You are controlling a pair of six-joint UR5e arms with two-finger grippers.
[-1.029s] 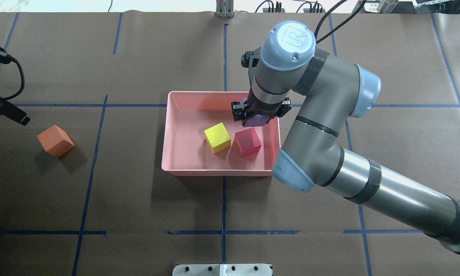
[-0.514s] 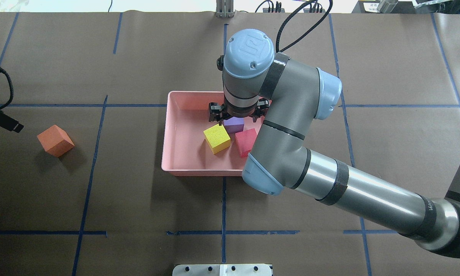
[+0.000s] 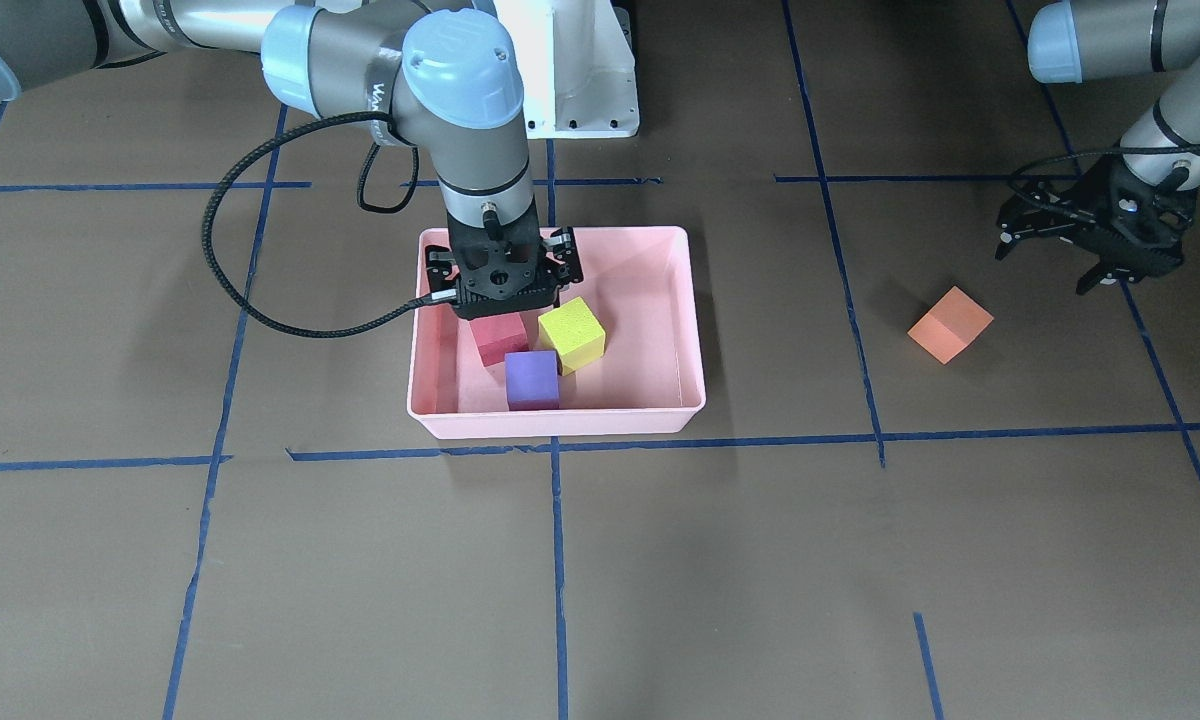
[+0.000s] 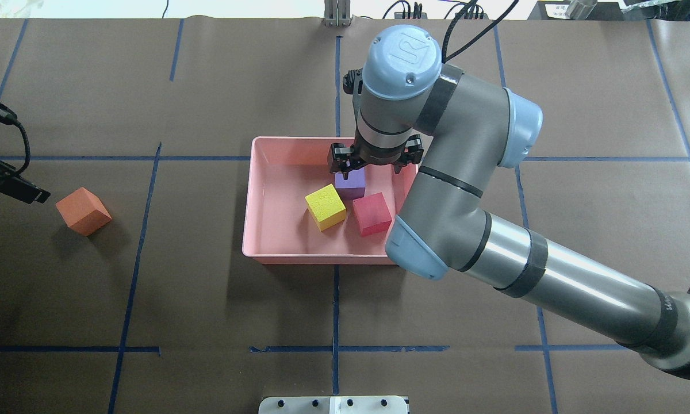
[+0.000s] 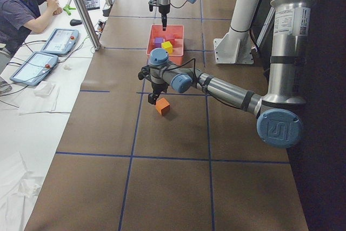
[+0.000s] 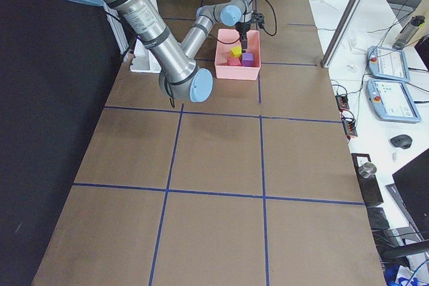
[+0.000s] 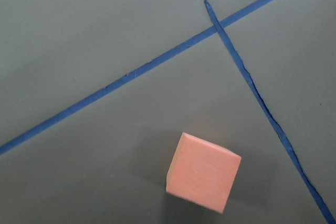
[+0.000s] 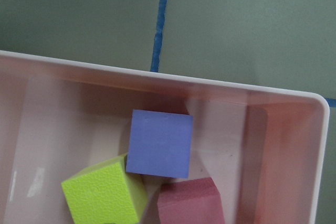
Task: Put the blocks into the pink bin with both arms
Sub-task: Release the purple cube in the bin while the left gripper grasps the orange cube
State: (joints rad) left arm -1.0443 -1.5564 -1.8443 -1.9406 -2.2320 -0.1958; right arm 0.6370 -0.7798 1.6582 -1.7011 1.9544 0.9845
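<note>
The biggest risk lies with the right arm [image 4: 552,282]. It reaches across the desk [image 4: 207,322] with its elbow over the near corner of the pink bin [image 4: 299,257], so a careless pull-back could catch the rim and shove the bin. Its black cable [image 3: 260,300] hangs in a loose loop in the air beside the right hand [image 3: 505,288] and could snag.

That hand hangs above the bin with its fingers spread, grasping nothing. The purple block [image 3: 532,380] lies on the bin floor just beyond it, free of it. The red block [image 3: 500,337] is partly under it, and the yellow-green block [image 3: 572,335] is just beside it. All three are crowded together, so a sideways move before lifting would likely knock them about.

The left hand [image 3: 1055,255] is also spread and empty. It hovers near the orange block [image 3: 950,324], which sits on the open desk well apart from the bin. The block is off-centre under the wrist and turned cornerwise to the blue tape lines [image 3: 860,300]. Closing on its corners could make the soft cube twist or squirt out.

Nothing stands between that block and the bin. A person [image 5: 21,4] sits well away.
</note>
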